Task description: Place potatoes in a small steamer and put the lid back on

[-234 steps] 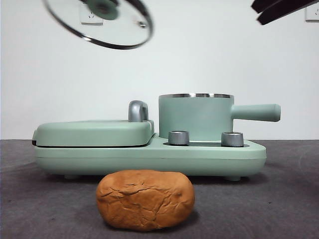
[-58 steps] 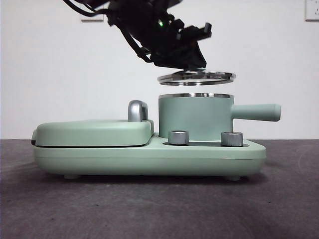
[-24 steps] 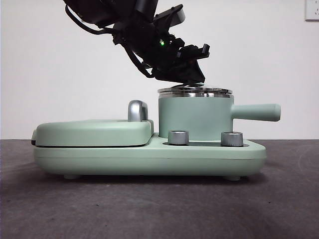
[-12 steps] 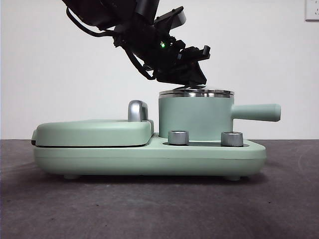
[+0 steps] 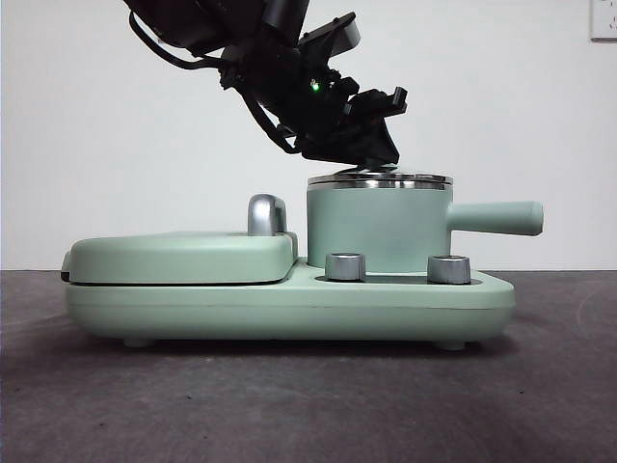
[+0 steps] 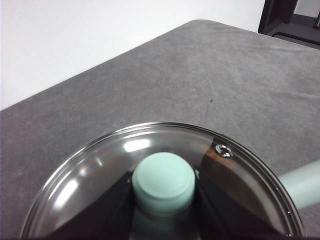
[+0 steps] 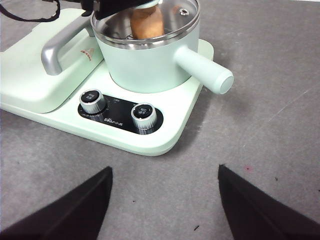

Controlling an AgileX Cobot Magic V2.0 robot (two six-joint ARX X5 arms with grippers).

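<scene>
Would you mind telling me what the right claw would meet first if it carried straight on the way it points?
Probably the side of the pot; the right claw hangs open, though depth is hard to judge.

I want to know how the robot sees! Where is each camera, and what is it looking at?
Front view: low at table height, looking level at the small steamer with the lid on it; a dark arm reaches down from above.
Left wrist view: on the left arm, looking down at the lid's knob between the left gripper jaws.
Right wrist view: on the right arm, held back, looking down at the steamer, the potato under the glass; right gripper open.
All three share the lid.
</scene>
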